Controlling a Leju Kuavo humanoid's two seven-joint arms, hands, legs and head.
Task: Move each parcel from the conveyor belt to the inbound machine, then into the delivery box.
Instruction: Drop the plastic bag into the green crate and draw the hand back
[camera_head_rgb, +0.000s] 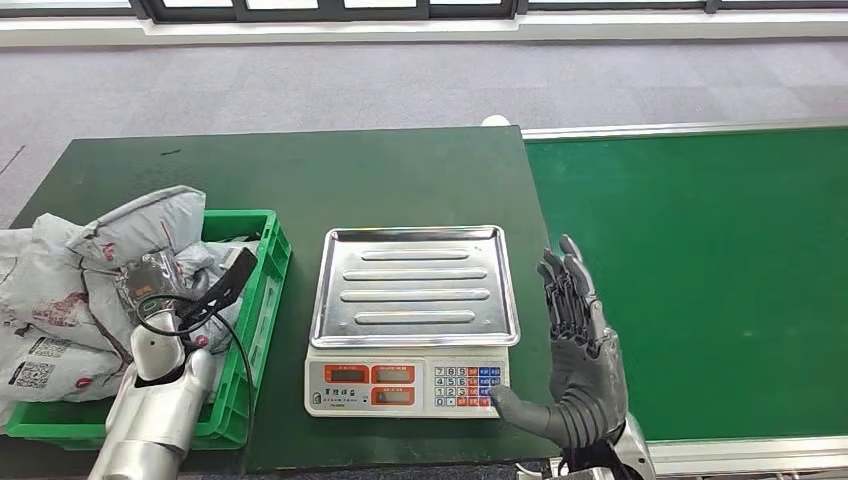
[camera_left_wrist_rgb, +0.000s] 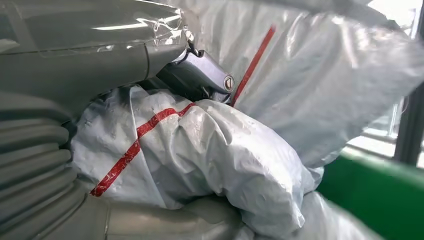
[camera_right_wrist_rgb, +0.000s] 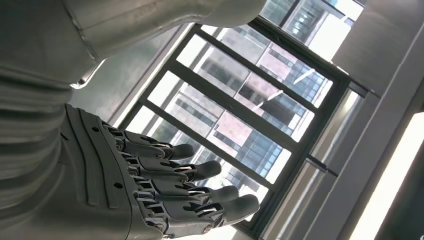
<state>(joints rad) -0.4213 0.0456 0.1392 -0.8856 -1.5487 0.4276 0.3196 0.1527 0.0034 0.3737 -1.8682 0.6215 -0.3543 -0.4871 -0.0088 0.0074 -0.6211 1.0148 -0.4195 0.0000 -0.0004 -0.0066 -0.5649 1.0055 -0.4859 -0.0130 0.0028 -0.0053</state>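
My left hand (camera_left_wrist_rgb: 100, 55) reaches into the green delivery box (camera_head_rgb: 268, 290) at the table's left. There it grips a crumpled grey parcel with a red stripe (camera_left_wrist_rgb: 210, 150), squeezed between the thumb and the fingers. Several more grey parcels (camera_head_rgb: 60, 300) are heaped in and over the box and hide most of that hand in the head view. The inbound machine, a weighing scale (camera_head_rgb: 405, 385), has a bare steel tray (camera_head_rgb: 415, 285). Just right of the scale my right hand (camera_head_rgb: 578, 350) stands upright with its fingers apart and nothing in it. The green conveyor belt (camera_head_rgb: 700, 270) lies to the right.
The scale and box rest on a dark green table (camera_head_rgb: 400, 170). Grey carpet (camera_head_rgb: 400, 80) runs beyond it. A metal rail (camera_head_rgb: 740, 450) borders the belt's near side. Windows (camera_right_wrist_rgb: 260, 115) fill the background of the right wrist view.
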